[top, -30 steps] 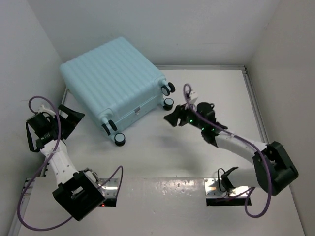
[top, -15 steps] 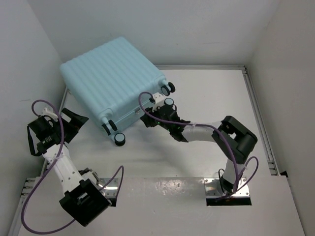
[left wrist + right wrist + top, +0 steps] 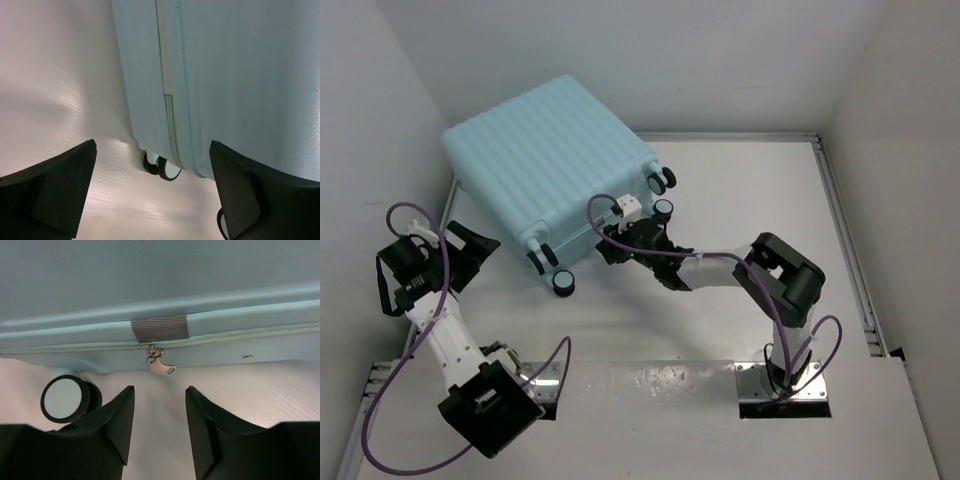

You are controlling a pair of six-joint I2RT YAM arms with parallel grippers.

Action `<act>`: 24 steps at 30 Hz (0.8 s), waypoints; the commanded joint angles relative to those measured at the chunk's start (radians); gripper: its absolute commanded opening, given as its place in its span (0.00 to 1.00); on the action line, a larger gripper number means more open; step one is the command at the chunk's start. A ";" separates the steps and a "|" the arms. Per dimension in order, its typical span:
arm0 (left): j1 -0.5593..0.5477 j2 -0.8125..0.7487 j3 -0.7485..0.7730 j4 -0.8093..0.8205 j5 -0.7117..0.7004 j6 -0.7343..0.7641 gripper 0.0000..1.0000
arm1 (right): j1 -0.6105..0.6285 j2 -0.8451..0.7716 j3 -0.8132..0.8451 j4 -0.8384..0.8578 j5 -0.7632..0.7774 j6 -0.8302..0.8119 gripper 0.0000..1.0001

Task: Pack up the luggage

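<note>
The luggage [image 3: 550, 150] lies shut at the far left of the counter [image 3: 740, 190]. Its hard, ribbed shell I judge too bulky and slick to clamp, so the metal zipper pull [image 3: 161, 365] under the grey webbing tab [image 3: 160, 328] is my handhold. My right pincer [image 3: 160, 388] stands half apart and empty just short of that pull, beside a wheel [image 3: 62, 398]; my left pincer [image 3: 152, 143] gapes wide, empty, facing the shell's seam.
</note>
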 commanded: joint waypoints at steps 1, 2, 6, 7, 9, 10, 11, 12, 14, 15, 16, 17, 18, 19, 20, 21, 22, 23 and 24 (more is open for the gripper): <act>0.014 0.001 0.021 0.002 0.004 0.023 0.98 | 0.013 0.028 0.059 0.059 0.023 0.007 0.46; 0.014 0.001 0.021 0.002 0.004 0.023 0.98 | 0.012 0.033 0.059 0.059 0.021 0.007 0.46; 0.014 0.010 0.021 0.002 0.004 0.023 0.98 | 0.012 0.073 0.115 0.042 0.051 0.007 0.46; 0.014 0.010 0.021 0.002 -0.005 0.023 0.98 | 0.010 0.079 0.129 0.041 0.058 0.004 0.44; 0.014 0.010 0.021 0.002 -0.005 0.023 0.98 | 0.006 0.098 0.145 0.039 0.067 0.004 0.42; 0.014 0.010 0.021 0.002 -0.005 0.023 0.98 | -0.002 0.099 0.152 0.042 0.069 0.004 0.40; 0.014 0.010 0.021 0.002 -0.005 0.032 0.98 | -0.005 0.101 0.149 0.047 0.064 0.009 0.39; 0.014 0.010 0.021 0.002 -0.016 0.032 0.98 | -0.008 0.098 0.142 0.055 0.063 0.007 0.38; 0.014 0.019 0.021 0.002 -0.016 0.032 0.98 | -0.016 0.085 0.119 0.074 0.049 0.006 0.29; 0.014 0.019 0.021 0.002 -0.016 0.032 0.98 | -0.014 0.084 0.114 0.082 0.046 -0.001 0.25; 0.014 0.019 0.021 0.002 -0.016 0.041 0.96 | -0.019 0.073 0.108 0.093 0.031 -0.002 0.17; 0.014 0.030 0.021 0.002 -0.016 0.041 0.96 | -0.016 0.059 0.088 0.116 0.034 -0.010 0.12; 0.023 0.030 0.021 0.011 -0.016 0.041 0.96 | -0.017 0.053 0.082 0.121 0.031 -0.014 0.08; 0.023 0.039 0.021 0.012 -0.016 0.041 0.96 | -0.019 0.039 0.080 0.130 0.029 -0.024 0.03; 0.023 0.039 0.021 0.012 -0.016 0.041 0.96 | -0.020 0.035 0.057 0.150 0.025 -0.031 0.00; 0.023 0.039 0.021 0.021 -0.016 0.041 0.96 | -0.022 0.030 0.051 0.157 0.011 -0.033 0.00; 0.023 0.039 0.021 0.021 -0.016 0.041 0.96 | -0.027 0.016 0.048 0.170 0.006 -0.040 0.00; 0.023 0.048 0.021 0.021 -0.016 0.041 0.96 | -0.040 0.013 0.040 0.162 0.003 -0.039 0.00; 0.023 0.048 0.021 0.021 -0.016 0.041 0.96 | -0.042 0.004 0.037 0.159 -0.002 -0.036 0.00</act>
